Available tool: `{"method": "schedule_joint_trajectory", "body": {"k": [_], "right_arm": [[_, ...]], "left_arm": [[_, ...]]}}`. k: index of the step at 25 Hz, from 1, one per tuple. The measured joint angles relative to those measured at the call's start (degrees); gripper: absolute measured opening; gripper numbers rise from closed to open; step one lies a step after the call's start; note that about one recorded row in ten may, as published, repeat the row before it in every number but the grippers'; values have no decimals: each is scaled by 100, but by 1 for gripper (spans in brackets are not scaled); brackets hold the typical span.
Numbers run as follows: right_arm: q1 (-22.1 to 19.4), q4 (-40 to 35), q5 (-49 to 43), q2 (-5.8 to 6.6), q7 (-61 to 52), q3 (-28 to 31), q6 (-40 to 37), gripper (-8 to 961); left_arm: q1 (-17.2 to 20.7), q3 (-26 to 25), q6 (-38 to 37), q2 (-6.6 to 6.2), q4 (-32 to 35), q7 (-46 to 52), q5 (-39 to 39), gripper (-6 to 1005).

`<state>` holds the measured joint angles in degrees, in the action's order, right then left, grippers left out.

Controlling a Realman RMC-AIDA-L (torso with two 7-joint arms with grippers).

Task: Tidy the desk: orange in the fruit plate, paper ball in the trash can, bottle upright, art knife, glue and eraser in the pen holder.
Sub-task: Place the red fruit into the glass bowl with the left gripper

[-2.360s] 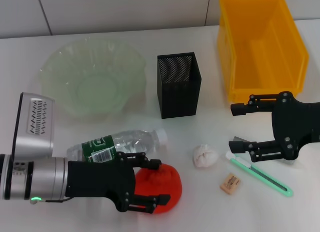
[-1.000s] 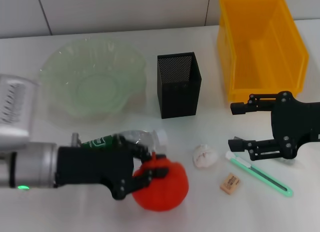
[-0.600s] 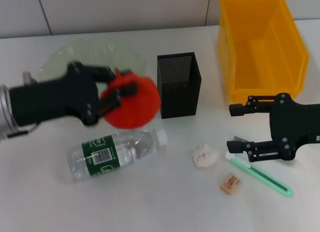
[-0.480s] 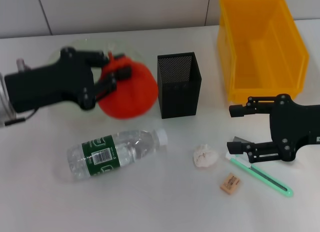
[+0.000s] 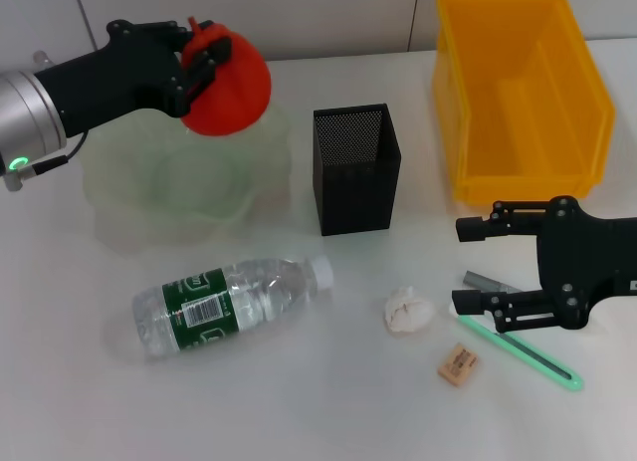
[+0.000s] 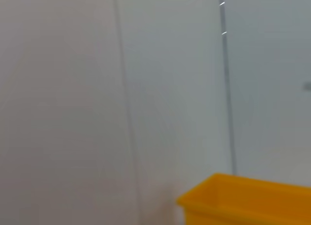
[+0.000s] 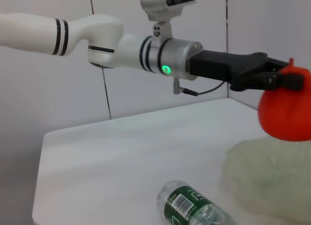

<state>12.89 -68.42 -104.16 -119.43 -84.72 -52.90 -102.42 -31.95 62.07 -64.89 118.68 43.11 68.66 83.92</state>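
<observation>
In the upper left of the head view the left claw [image 5: 199, 55] pinches the orange [image 5: 231, 83], held in the air above the fruit plate [image 5: 149, 197]; the bottle [image 5: 227, 302] lies on its side on the bench [image 5: 328, 401] at lower left; at lower right the right claw [image 5: 473, 267] hangs spread above the art knife [image 5: 523, 349], with the paper ball [image 5: 409, 310] and eraser [image 5: 458, 365] close by.

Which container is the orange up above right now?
The fruit plate, the pale-green wavy bowl. The left gripper holds the orange over its far rim, while the pen holder and the yellow trash can sit farther right.
</observation>
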Motion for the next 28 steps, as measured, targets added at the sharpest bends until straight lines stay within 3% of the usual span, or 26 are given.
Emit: {"method": "schedule_joint_trajectory", "body": {"k": [6, 25, 28], "right_arm": [[-8, 64, 75, -1, 51, -9, -9, 756], [34, 143, 92, 8, 61, 0, -10, 756], [14, 145, 92, 5, 62, -1, 10, 756]], "left_arm": [[-50, 124, 788, 28, -214, -349, -1, 241], [-210, 126, 1713, 44, -795, -776, -1, 268], [-236, 128, 1752, 44, -826, -802, -4, 379]]}}
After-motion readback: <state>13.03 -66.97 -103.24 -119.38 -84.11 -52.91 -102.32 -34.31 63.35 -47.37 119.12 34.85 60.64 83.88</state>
